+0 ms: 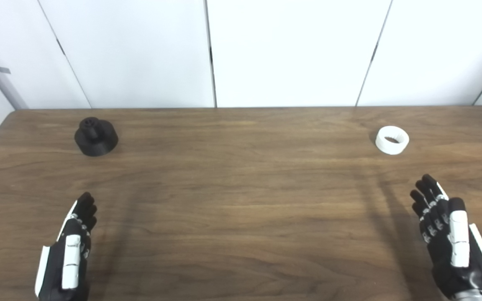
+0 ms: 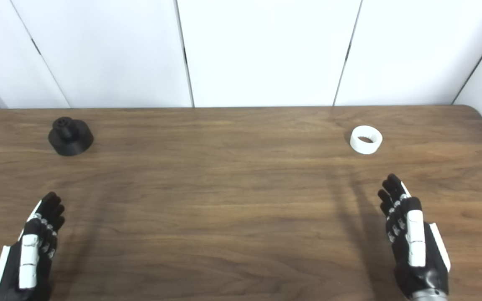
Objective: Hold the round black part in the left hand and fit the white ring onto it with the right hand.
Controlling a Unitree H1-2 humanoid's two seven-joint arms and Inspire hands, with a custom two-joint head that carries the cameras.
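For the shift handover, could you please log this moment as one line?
stage: not started | left hand: open, empty | right hand: open, empty | black part: on table, far left | white ring: far right

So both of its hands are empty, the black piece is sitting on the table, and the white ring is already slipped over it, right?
Not quite. The white ring lies alone on the table's far right, well apart from the black piece at far left, as the left eye view shows. Both the left hand and right hand are indeed empty.
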